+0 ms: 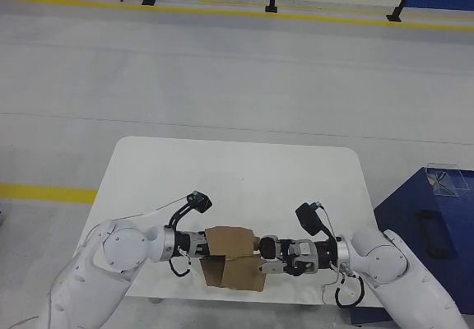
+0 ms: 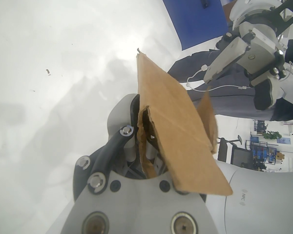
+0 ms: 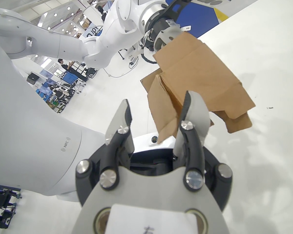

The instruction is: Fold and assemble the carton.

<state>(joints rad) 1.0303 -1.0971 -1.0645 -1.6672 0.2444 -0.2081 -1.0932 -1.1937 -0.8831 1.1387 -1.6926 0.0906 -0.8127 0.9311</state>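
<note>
The carton [image 1: 233, 257] is plain brown cardboard, only partly opened out. One broad creased panel faces up, and several loose flaps splay and hang below it. It is held up above the near part of the white table [image 1: 245, 173]. One end is pinched in the left gripper [image 1: 199, 244], and the flapped end points toward the right gripper [image 1: 262, 255], whose fingers stand apart just beside it.

The carton [image 2: 175, 132] covers the fingertips of the left tool [image 2: 143, 126] — where they pinch the cardboard cannot be seen
</note>
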